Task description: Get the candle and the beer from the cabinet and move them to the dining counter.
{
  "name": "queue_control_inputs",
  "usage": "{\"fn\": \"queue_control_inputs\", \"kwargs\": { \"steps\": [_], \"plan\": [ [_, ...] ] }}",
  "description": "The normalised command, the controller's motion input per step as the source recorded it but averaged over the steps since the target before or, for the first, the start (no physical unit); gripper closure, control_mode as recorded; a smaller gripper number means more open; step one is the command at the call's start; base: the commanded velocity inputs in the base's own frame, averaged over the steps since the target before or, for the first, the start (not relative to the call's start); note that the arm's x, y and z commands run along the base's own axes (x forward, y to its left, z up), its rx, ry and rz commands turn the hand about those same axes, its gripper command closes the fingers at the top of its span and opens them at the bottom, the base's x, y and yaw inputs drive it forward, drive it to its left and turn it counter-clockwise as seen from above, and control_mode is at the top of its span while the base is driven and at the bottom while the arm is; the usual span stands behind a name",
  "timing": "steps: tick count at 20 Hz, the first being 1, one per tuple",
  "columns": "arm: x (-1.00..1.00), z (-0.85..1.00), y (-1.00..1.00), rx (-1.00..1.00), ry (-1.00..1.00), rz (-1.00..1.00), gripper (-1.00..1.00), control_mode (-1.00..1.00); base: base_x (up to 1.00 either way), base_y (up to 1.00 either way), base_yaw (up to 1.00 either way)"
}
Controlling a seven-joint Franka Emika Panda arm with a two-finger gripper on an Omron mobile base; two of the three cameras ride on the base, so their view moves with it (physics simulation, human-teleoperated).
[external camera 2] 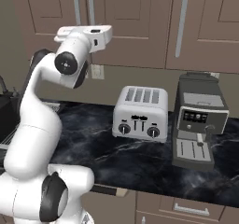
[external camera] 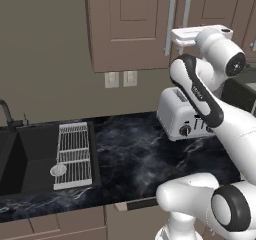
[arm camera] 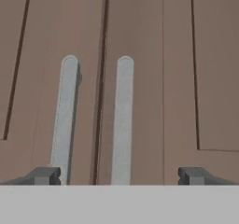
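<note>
1. Gripper (arm camera: pixel 119 175) stands with its jaws spread wide and nothing between them, facing the cabinet (arm camera: pixel 154 55) close up; one dark fingertip (arm camera: pixel 44 175) sits at the foot of the left silver handle (arm camera: pixel 65 115), and the right handle (arm camera: pixel 122 120) lies between the two tips.
2. Both cabinet doors are shut, with the dark seam between them running straight down just left of the right handle, so whatever is inside is hidden.
3. No brand, label or readable writing shows on the cabinet, on the arm or on the appliances; the arm's dark joint carries a faint mark too small to read.
4. Seen from the left base camera, the white hand (external camera: pixel 200 34) is raised to the cabinet's paired handles (external camera: pixel 177 19), and the arm covers part of the toaster (external camera: pixel 180 116) below the cabinet.
5. From the right base camera, the toaster (external camera 2: pixel 140 113) stands whole on the black marbled worktop (external camera 2: pixel 140 162) under the cabinet, with a coffee machine (external camera 2: pixel 198 120) just beside it; what its small panel of lights shows cannot be made out.
6. Left of the toaster, a sink (external camera: pixel 30 159) is cut off by the picture's edge, with a wire rack (external camera: pixel 73 154) along its side.
</note>
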Motion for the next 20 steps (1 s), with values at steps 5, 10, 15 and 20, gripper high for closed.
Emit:
{"fn": "queue_control_inputs", "kwargs": {
  "steps": [5, 10, 15, 20],
  "plan": [
    [0.47, 0.00, -0.06, 0.00, 0.00, 0.00, -1.00, -1.00, 0.00, 0.00, 0.00],
    [0.43, 0.00, -0.10, 0.00, 0.00, 0.00, -1.00, -1.00, 0.00, 0.00, 0.00],
    [0.37, 0.00, -0.07, 0.00, 0.00, 0.00, -1.00, -1.00, 0.00, 0.00, 0.00],
    [0.35, 0.00, -0.05, 0.00, 0.00, 0.00, -1.00, -1.00, 0.00, 0.00, 0.00]
  ]
}}
